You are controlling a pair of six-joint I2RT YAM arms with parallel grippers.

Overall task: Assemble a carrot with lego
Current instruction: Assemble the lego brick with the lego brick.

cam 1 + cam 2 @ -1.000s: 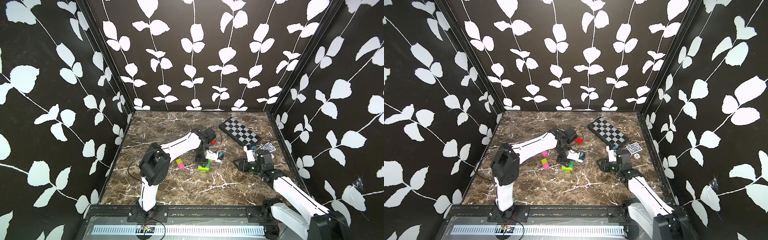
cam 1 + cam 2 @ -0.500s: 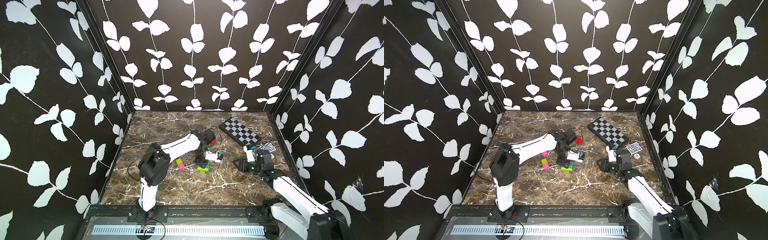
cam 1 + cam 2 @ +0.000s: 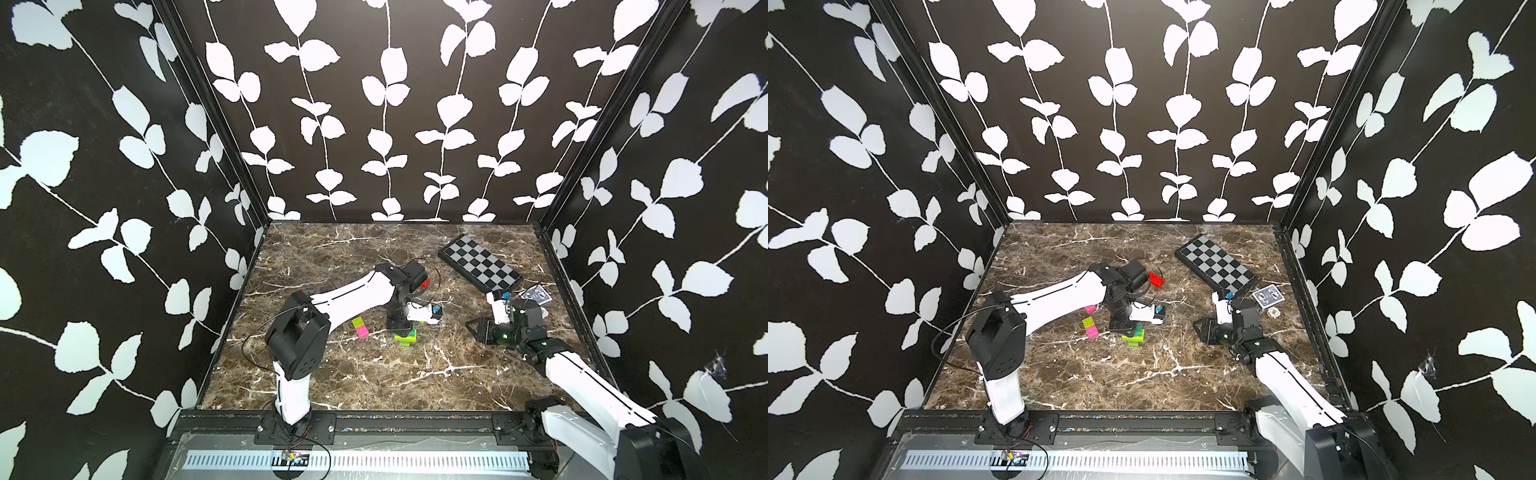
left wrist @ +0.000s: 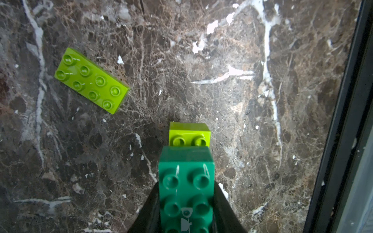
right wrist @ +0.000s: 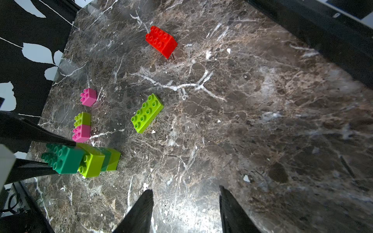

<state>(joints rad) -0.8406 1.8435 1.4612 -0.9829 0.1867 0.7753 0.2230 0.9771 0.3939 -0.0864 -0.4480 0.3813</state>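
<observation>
Dark green brick [image 5: 64, 159] is being seated, I judge, on the part-built carrot [image 5: 94, 161] resting on the bench [image 5: 242, 100]. The left claw [image 4: 186, 193] is clamping it, and the right claw [image 5: 185, 189] is hovering part-open, empty. Next: press squarely, then release.

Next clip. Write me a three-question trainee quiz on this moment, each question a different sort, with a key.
1. True or false: the left gripper is shut on the dark green brick.
2. How many pink bricks show in the right wrist view?
3. The right gripper is: A. open and empty; B. shut and empty; C. shut on a brick.
Key: 1 true; 2 two; 3 A.
</observation>
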